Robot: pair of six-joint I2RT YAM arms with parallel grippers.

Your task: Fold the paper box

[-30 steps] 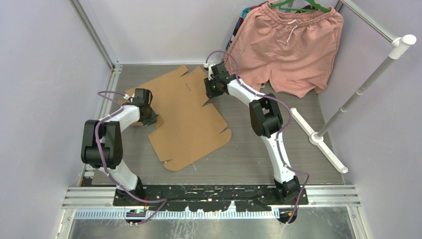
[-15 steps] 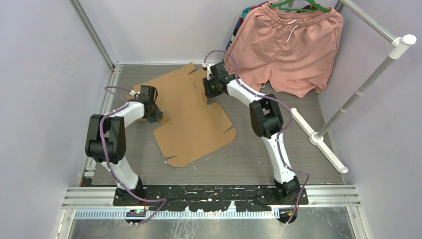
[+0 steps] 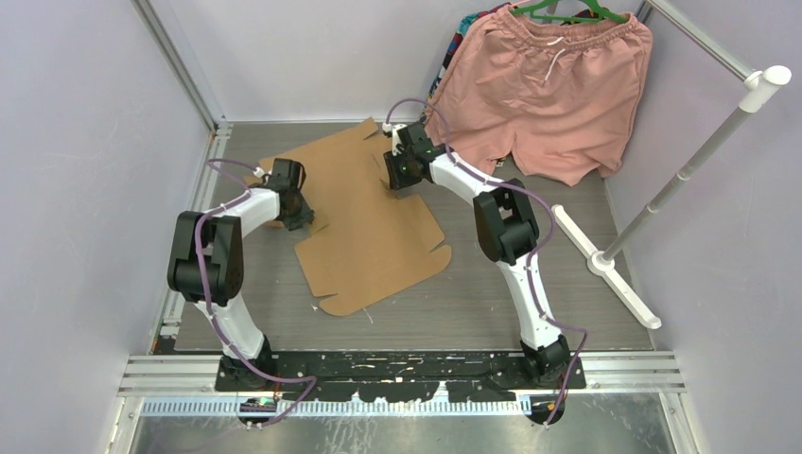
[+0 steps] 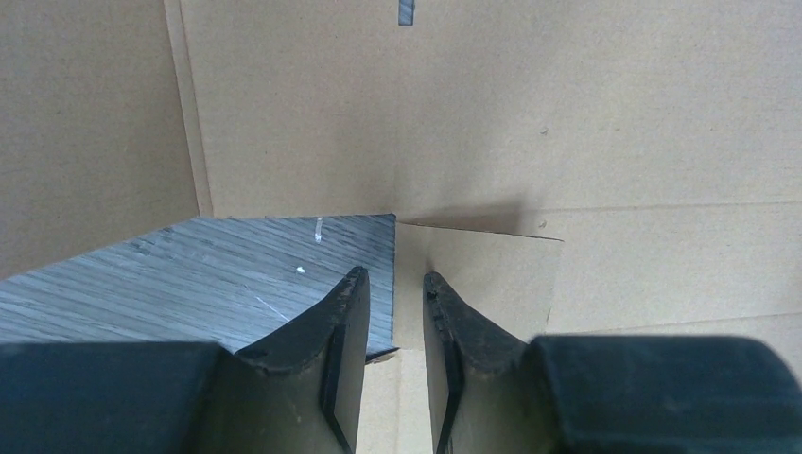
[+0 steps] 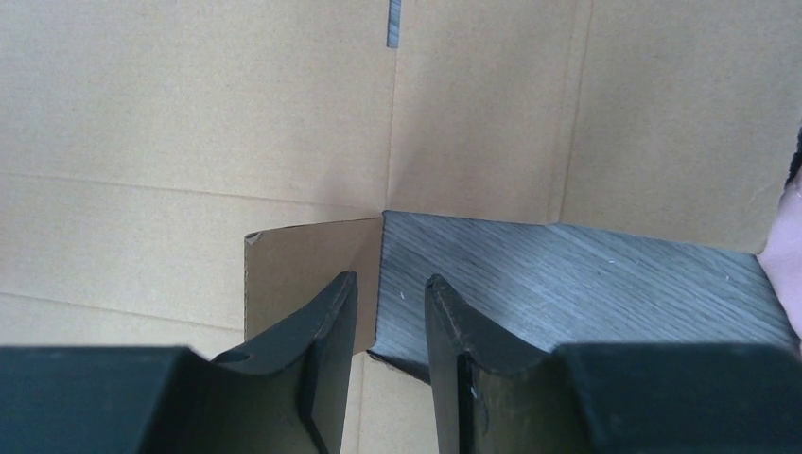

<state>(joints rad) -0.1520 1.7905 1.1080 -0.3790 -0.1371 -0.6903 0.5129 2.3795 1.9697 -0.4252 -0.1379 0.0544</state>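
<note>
Paper box (image 3: 364, 222): unfolded cardboard sheet lying on the surface (image 3: 492, 303), between both arms.
Top view only: pink shorts (image 3: 549, 90) hanging behind the sheet; wrists hide the jaws.
Left wrist view: left jaws slightly parted, unclenched, astride the edge of the left-side flap (image 4: 473, 270).
Right wrist view: right jaws likewise parted, astride the edge of the right-side flap (image 5: 303, 274).

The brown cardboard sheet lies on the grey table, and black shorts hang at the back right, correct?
No, the shorts are pink, not black; the top external view shows it. The brown cardboard sheet does lie on the grey table, and the shorts do hang at the back right.
</note>
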